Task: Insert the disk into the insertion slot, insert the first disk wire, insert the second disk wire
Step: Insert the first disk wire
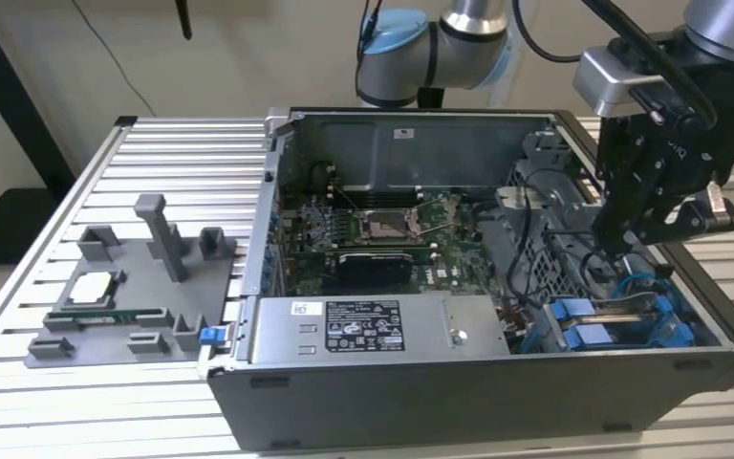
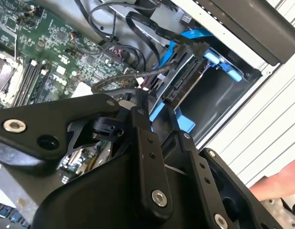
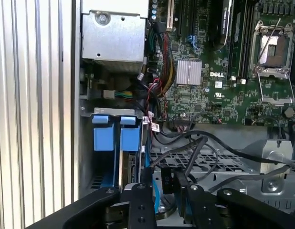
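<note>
My gripper (image 1: 615,251) hangs inside the open computer case (image 1: 405,406), low on the exterior view's right, just above the slot (image 1: 622,325). The disk (image 2: 188,78) sits in that slot in its blue frame (image 2: 209,59), with black cables (image 2: 133,78) looping just beside it. My gripper is released and not grasping anything.

1 open grey metal computer case (image 1: 469,402) lies on 1 ribbed aluminium table (image 1: 163,153). Inside are 1 green motherboard (image 3: 219,95), 1 square metal processor socket (image 3: 272,50), 1 silver finned heatsink (image 3: 189,72), 1 large silver labelled power-supply box (image 1: 367,330) and 2 bright blue plastic carrier handles (image 3: 100,133). 1 grey plastic fixture tray (image 1: 138,292) carries 1 square silver processor chip (image 1: 93,287) and 1 green memory stick (image 1: 106,316). 1 silver-and-blue robot arm (image 1: 438,43) bears 1 black gripper (image 3: 163,174). 1 person's hand (image 2: 281,183) shows in the second wrist view.
</note>
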Robot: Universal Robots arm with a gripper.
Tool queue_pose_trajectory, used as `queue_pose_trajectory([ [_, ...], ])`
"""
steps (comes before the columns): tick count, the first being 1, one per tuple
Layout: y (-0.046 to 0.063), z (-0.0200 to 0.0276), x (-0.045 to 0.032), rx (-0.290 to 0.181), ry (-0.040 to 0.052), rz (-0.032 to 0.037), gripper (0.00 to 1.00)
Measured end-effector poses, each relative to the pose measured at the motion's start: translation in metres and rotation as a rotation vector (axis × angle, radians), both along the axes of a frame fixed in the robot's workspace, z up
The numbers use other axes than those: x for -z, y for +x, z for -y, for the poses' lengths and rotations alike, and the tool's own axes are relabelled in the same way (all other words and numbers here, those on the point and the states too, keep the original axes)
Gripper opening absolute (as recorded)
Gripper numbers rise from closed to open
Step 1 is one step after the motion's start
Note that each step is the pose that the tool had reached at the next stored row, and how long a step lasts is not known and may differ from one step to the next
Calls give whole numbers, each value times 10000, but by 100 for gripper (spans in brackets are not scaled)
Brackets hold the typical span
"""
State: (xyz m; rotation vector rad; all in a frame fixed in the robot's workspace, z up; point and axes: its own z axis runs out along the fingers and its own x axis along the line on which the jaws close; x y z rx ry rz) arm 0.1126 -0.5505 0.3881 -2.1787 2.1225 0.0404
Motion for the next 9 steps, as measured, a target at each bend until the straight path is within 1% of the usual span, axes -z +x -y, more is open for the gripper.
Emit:
queue_pose_trajectory([
  [3, -7, 0, -1, -92, 146, 11, 100],
  [5, -7, -1, -1, -175, 205, 39, 100],
  [7, -8, -1, -1, -294, 260, 87, 100],
  [9, -7, -1, -2, -364, 286, 127, 100],
])
